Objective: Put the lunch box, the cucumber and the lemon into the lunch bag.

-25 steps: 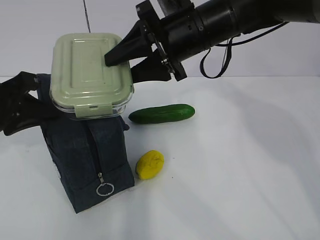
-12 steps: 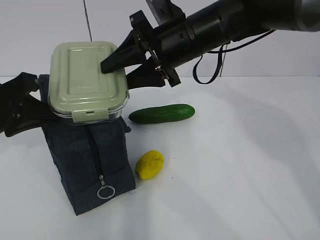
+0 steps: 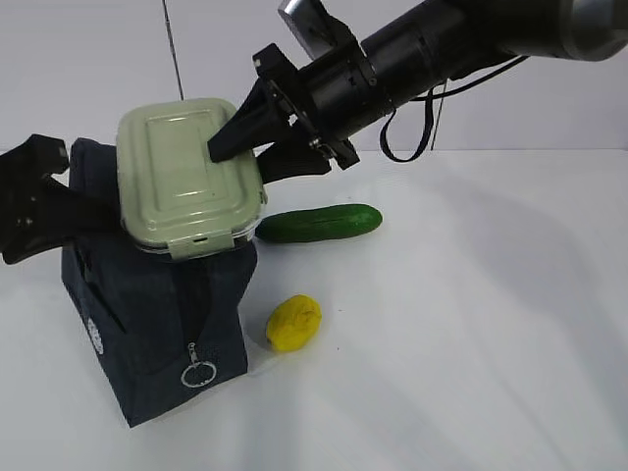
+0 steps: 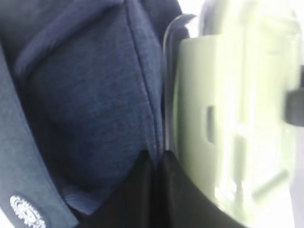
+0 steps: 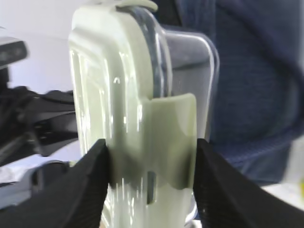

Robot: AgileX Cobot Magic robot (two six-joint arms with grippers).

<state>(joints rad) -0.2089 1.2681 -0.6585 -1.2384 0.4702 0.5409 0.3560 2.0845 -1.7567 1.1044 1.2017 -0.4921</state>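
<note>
Two pincers: right (image 5: 149, 183) clamps lunch box (image 3: 186, 177) edge above lunch bag (image 3: 157, 314); left pinches bag.

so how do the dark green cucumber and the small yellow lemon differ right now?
The smooth dark green cucumber is long and slim; the bumpy yellow oval lemon is short and stubby. The cucumber lies crosswise, farther back; the lemon sits nearer the camera, beside the navy fabric lunch bag. Both rest on the white table, untouched.

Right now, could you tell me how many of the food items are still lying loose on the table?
2. The cucumber lies behind and to the right of the bag; the lemon sits beside the bag's front right. Nothing else shows, though the bag could hide something.
</note>
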